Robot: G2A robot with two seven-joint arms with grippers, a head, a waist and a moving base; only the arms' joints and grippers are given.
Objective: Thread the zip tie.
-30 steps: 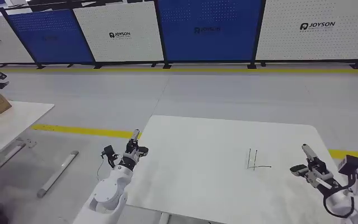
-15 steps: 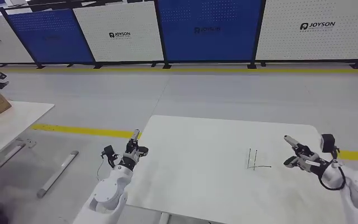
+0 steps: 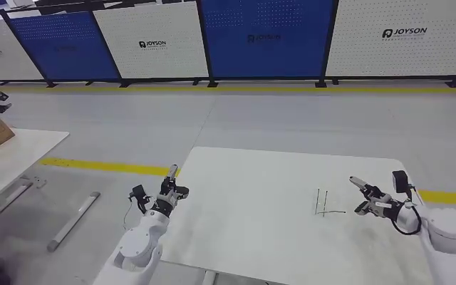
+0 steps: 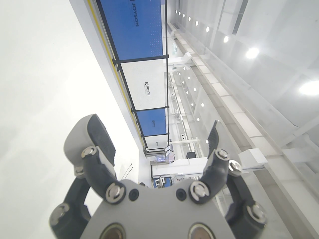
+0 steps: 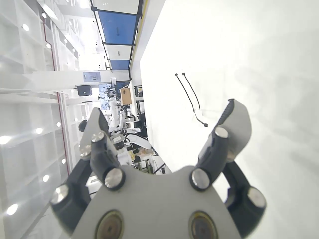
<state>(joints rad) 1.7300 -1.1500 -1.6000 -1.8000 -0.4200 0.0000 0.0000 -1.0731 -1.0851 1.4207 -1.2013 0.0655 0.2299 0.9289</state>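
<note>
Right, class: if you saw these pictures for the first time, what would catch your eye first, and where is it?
Three thin black plastic zip ties lie loose on the wide white table, toward its right side, two side by side and one at their near ends. The right gripper hangs open just beside them, while the left gripper is open at the table's left edge.

White worktop, rounded corners. Blue and white pegboard panels behind. Yellow floor line. Second white table far left, grey bar on floor beside it.
</note>
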